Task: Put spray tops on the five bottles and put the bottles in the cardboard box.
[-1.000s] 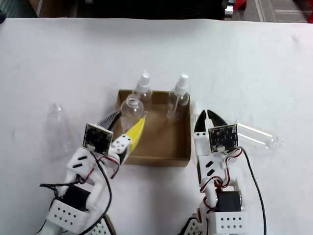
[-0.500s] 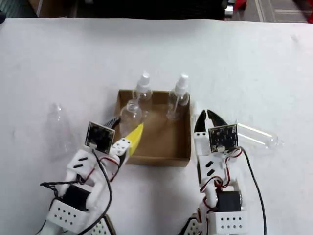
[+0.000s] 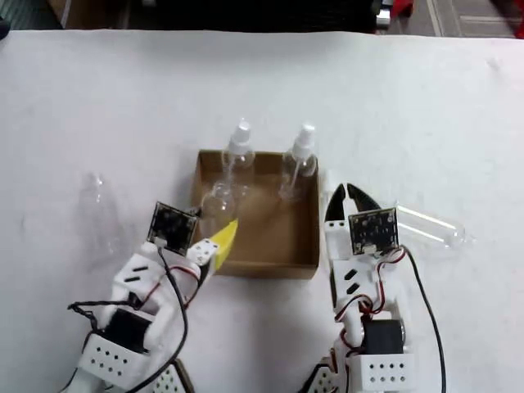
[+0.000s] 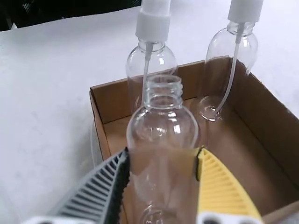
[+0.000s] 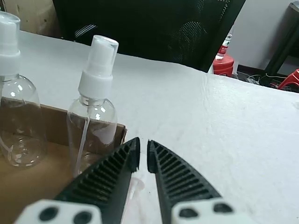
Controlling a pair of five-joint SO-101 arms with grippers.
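An open-necked clear bottle (image 3: 219, 195) stands upright in the left part of the cardboard box (image 3: 278, 237). My left gripper (image 3: 214, 214) is shut on it, the grey finger (image 4: 100, 191) and the yellow finger (image 4: 219, 186) pressing its sides (image 4: 161, 135). Two bottles with white spray tops stand at the box's back wall, one on the left (image 3: 239, 151) (image 4: 152, 60) and one on the right (image 3: 300, 164) (image 4: 231, 56) (image 5: 93, 116). My right gripper (image 3: 348, 196) (image 5: 143, 154) rests slightly open and holds nothing, just outside the box's right wall.
A clear bottle without a top (image 3: 430, 225) lies on its side on the white table, right of my right gripper. Another topless clear bottle (image 3: 94, 201) is on the table left of the box. A dark chair (image 5: 154, 28) stands beyond the table's far edge.
My left gripper has sunk lower, carrying the open-necked bottle down in the box's left part. The right arm has not moved.
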